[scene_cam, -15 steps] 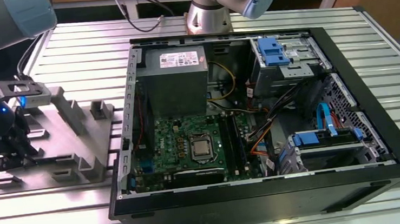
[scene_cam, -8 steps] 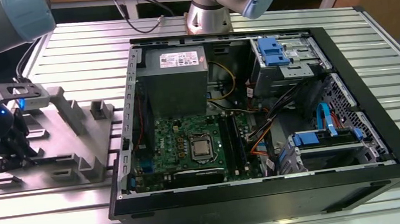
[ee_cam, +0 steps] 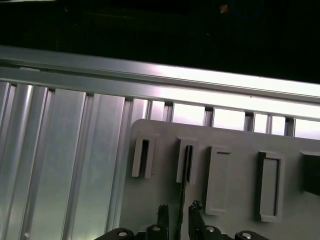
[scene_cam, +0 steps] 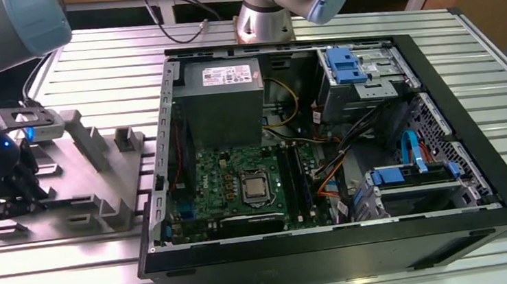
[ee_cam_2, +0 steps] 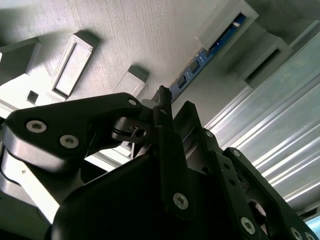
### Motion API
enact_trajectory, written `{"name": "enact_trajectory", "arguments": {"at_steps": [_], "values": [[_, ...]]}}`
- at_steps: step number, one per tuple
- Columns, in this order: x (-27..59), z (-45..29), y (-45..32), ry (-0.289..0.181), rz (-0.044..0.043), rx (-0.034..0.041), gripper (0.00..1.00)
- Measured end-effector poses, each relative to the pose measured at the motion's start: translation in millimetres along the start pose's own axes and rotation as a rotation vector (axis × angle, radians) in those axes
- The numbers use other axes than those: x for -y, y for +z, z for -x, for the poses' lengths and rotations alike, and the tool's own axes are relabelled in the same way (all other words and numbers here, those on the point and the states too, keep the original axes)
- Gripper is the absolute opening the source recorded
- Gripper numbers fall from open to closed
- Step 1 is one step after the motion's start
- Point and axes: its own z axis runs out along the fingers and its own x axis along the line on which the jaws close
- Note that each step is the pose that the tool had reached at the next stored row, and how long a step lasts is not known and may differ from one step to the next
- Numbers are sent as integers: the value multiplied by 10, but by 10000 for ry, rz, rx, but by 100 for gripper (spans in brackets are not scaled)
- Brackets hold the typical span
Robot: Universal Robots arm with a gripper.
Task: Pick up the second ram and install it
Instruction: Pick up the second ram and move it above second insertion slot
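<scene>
My hand hangs low over the grey holder tray on the slatted worktop, at the exterior view's left of the open computer case. The second ram stands on edge in a tray slot. My fingers are apart, one either side of it, not yet clamped

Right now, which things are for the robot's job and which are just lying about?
For the job: memory stick standing in the grey tray; pincer around it; green computer board in the open case.
Just lying about: grey power box; blue drive holder; slatted metal table.
</scene>
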Motion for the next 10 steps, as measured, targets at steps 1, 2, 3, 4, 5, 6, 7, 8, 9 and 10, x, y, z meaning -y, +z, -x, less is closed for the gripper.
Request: {"name": "enact_trajectory", "arguments": {"at_steps": [1, 2, 3, 4, 5, 6, 7, 8, 9, 10], "values": [[-3, 10, 21, -1, 0, 0, 30], [-6, 15, 23, -1, 2, -1, 30], [-7, 17, 24, -1, 2, -1, 30], [-8, 21, 27, -1, 1, 0, 30], [-8, 25, 28, -1, 1, 0, 30], [-8, 29, 29, -1, 0, 1, 30], [-8, 29, 29, -2, 0, 0, 30], [-8, 33, 29, -1, 1, 0, 30], [-8, 38, 29, -1, 1, 0, 30], [-8, 38, 30, 0, 0, 0, 30]]}}
